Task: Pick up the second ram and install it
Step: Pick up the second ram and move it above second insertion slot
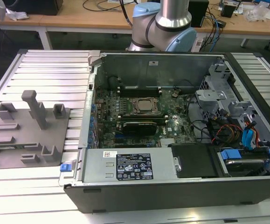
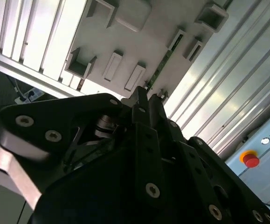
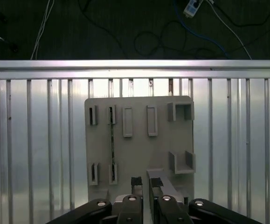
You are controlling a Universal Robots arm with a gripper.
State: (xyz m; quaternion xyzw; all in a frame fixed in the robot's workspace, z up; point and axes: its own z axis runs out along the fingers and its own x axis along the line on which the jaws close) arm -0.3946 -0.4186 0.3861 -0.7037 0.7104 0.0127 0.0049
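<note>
The second ram (image 3: 111,144) is a thin green stick lying in a narrow slot of the grey fixture tray (image 3: 139,149); in the second wrist view the ram (image 2: 165,58) runs along that tray (image 2: 139,28). My gripper (image 3: 146,183) hangs above the tray's near edge, a little to one side of the ram and not touching it. Its fingers stand a small gap apart with nothing between them, as the gripper (image 2: 148,100) also shows in the second wrist view. In the exterior view the tray (image 1: 27,135) sits left of the open computer case (image 1: 172,116).
Inside the case are the processor socket (image 1: 143,106), black memory slots (image 1: 139,88) on either side of it, cables and drive bays (image 1: 237,121) at the exterior view's right. The tray has an upright post (image 1: 34,107). Ribbed aluminium table (image 1: 46,70) surrounds everything.
</note>
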